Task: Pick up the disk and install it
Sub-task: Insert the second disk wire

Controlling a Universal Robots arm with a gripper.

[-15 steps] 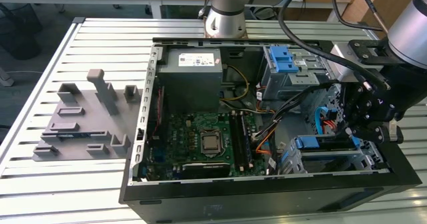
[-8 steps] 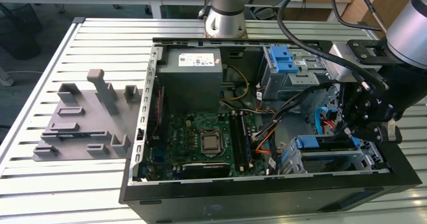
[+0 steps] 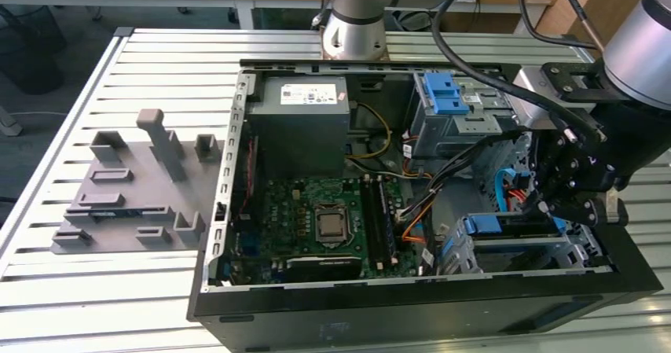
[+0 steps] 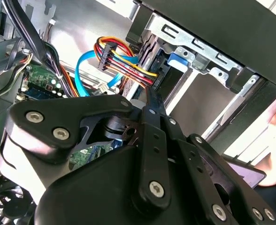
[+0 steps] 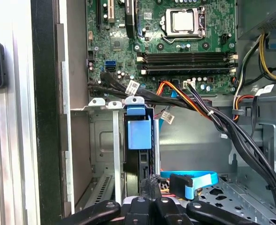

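Disk point(image 5: 139, 133) sat edge-on in the drive cage point(image 5: 103, 140), lower middle of the first wrist view. We saw the gripper point(image 5: 152, 187) clenched beside its rear edge.

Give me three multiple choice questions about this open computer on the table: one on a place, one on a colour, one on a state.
1. Where is the grey fixture?
A) at the exterior view's left of the computer case
B) inside the case
C) on the arm

2. What colour is the flat cable?
A) red
B) blue
C) white

3. The case is:
A) closed
B) open, motherboard exposed
C) wrapped

Answers: A, it sits on the table beside the case; B, blue in both wrist views; B, the board shows.
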